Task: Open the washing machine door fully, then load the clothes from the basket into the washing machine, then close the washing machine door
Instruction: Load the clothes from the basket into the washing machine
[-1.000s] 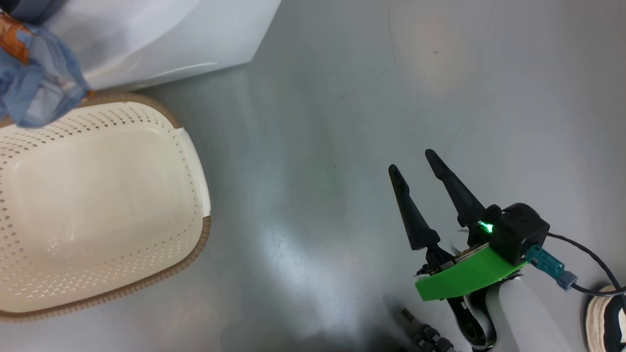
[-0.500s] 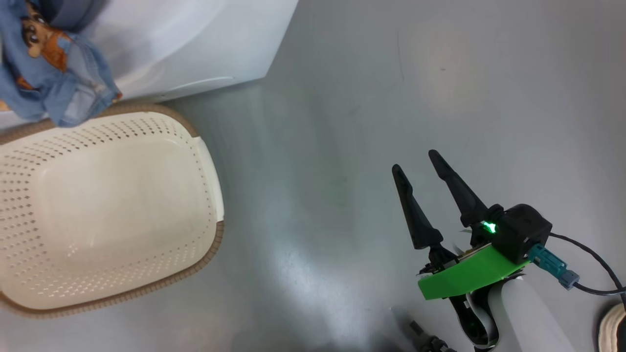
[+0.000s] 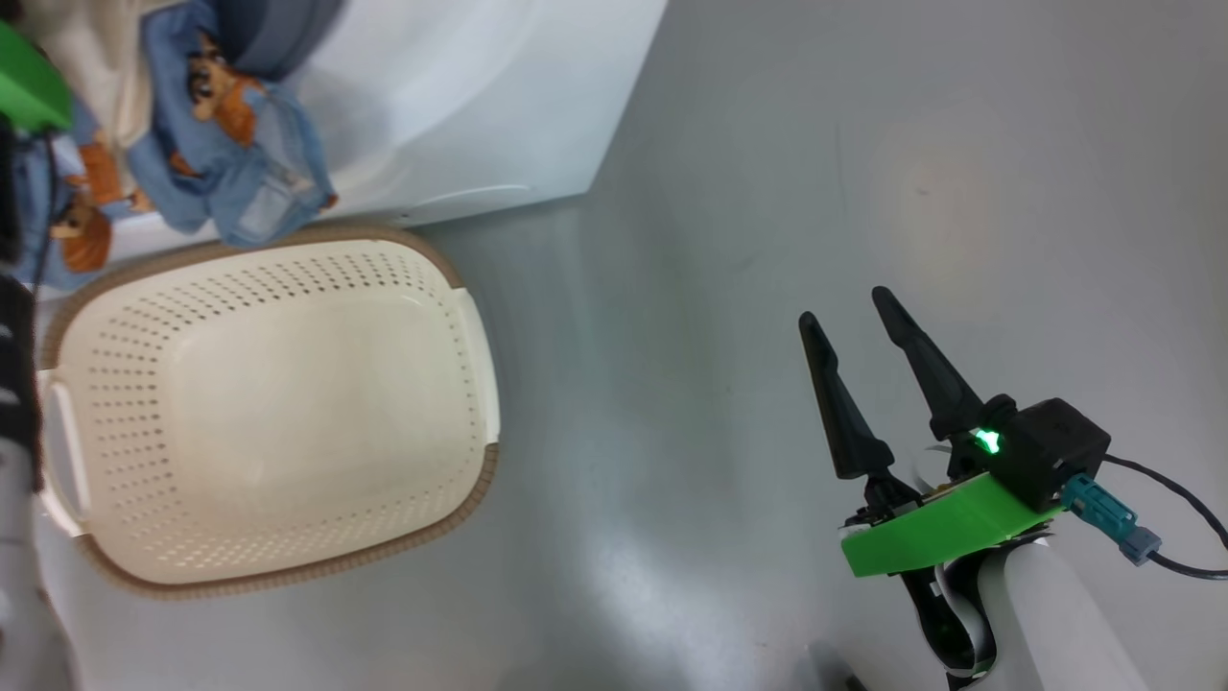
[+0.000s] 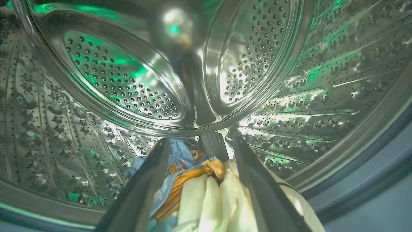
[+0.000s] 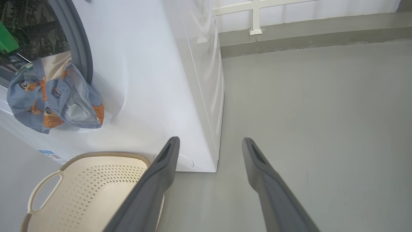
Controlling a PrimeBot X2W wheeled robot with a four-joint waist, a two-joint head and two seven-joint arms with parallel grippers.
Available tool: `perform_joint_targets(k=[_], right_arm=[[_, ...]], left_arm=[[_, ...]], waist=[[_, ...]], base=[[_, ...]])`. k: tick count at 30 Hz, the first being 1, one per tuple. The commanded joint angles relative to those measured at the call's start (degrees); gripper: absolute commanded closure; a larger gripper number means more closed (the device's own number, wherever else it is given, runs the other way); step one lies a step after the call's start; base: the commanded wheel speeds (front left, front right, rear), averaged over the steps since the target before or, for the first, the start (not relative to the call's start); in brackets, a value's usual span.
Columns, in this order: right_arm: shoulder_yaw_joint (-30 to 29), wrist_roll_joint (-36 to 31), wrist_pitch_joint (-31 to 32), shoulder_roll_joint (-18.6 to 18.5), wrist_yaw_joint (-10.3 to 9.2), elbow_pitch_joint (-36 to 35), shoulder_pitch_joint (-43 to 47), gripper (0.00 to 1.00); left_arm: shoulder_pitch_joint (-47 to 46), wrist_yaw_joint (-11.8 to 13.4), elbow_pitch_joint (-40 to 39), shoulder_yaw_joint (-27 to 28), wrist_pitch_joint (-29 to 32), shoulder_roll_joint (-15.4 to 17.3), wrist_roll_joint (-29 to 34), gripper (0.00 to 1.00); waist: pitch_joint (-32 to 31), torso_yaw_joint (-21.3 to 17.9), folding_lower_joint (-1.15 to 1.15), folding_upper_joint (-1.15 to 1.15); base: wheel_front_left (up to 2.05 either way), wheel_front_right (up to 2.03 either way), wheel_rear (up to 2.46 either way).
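The basket (image 3: 436, 523) stands empty on the floor in front of the white washing machine (image 3: 480, 106). The clothes (image 3: 230, 154), blue with orange figures, hang out over the machine's mouth, also in the right wrist view (image 5: 48, 96). My left gripper (image 4: 201, 140) is open inside the steel drum (image 4: 128, 80), above a loose heap of cream fabric (image 4: 209, 199) and blue printed fabric (image 4: 180, 154) that lies between its fingers. My right gripper (image 3: 844, 307) is open over bare floor, far right of the basket (image 5: 96, 180). The washing machine door is out of view.
Grey gasket (image 5: 82, 54) rings the machine's mouth. Grey floor (image 3: 720, 240) spreads to the right of the machine, up to a wall base (image 5: 289, 35). My left arm's green mount (image 3: 24, 86) shows at the upper left.
The head camera has swung, so the basket and the machine sit further right, with more hanging clothes in view. The right gripper stays open and has risen a little.
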Motion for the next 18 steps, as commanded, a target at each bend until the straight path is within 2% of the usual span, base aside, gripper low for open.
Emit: perform_joint_targets(k=[1,10,18], right_arm=[[0.8,-0.4,-0.3,0.1,0.09,-1.1,1.3,0.0],[-0.3,-1.1,-0.3,0.1,0.09,-1.6,2.4,0.0],[0.3,-0.9,-0.3,0.1,0.09,-1.8,2.8,0.0]], left_arm=[[2.8,0.1,-3.2,1.0,-0.3,2.1,-0.6,0.0],[15.6,0.4,-15.5,3.2,-0.3,0.2,-1.6,0.0],[30.3,1.4,-27.3,6.1,-0.3,0.0,-1.8,0.0]], waist=[[-1.7,1.7,0.0,0.0],[-4.0,3.5,0.0,0.0],[-5.2,3.0,0.0,0.0]], base=[[0.0,0.0,0.0],[0.0,0.0,0.0],[0.0,0.0,0.0]])
